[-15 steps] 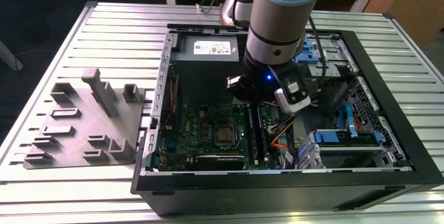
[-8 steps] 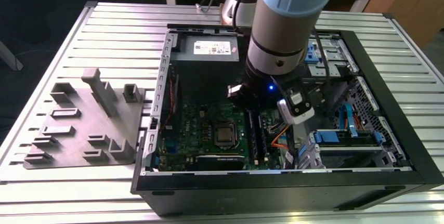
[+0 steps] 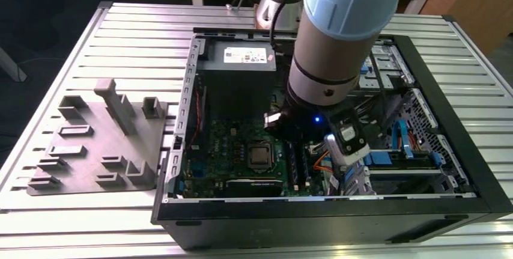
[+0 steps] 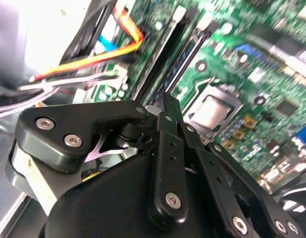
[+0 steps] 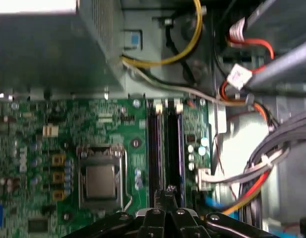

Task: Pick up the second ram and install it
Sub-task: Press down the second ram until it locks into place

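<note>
Inside an open computer case (image 3: 321, 223) lying on a slatted metal table (image 3: 80, 229), the gripper (image 4: 168, 101) of a Universal Robots arm (image 3: 337, 42) hangs low over the green motherboard (image 5: 44, 144). In both wrist views its black fingers are pressed together at the tips, with no gap and nothing clearly caught between them. The tips (image 5: 168, 191) sit at the end of a pair of long memory slots that run side by side. The second ram (image 5: 173, 148) appears to be the long dark strip standing in the blue-edged slot in line with the fingertips, though it cannot be told for certain whether it is fully seated. A black slot (image 5: 153, 148) lies just beside it, touching or nearly so.

Near the slots, the square processor socket (image 5: 100, 181) with its metal frame rests on the board. On the other side of the slots, orange, red and grey cables (image 5: 247, 173) bunch together. Beyond the board stands the grey power-supply box (image 5: 44, 49), with a yellow wire (image 5: 192, 44) looping next to it.

In the exterior view, a grey plastic tray (image 3: 88, 151) with upright blocks lies on the table at the exterior view's left, just beside the case.
</note>
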Action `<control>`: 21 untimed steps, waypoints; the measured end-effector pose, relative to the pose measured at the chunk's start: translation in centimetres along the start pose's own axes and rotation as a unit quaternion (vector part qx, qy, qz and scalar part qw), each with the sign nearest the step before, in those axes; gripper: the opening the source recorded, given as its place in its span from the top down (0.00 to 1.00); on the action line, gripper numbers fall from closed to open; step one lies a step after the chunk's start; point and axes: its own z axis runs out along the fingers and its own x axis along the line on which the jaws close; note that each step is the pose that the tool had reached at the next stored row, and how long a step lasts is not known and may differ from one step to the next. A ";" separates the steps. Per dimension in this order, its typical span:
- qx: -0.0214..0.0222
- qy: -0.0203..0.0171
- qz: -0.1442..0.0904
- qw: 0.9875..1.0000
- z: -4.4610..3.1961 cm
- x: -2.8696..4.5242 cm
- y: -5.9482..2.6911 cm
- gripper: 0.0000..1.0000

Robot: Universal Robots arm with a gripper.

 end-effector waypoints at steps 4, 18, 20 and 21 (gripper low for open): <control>0.000 0.000 0.000 1.000 -0.10 -0.06 -1.21 0.93; 0.000 0.000 0.000 1.000 -0.23 -0.16 -3.19 0.93; 0.000 0.000 0.000 1.000 -0.01 -0.16 -3.27 0.93; 0.000 0.000 0.000 1.000 0.14 -0.17 -3.30 0.93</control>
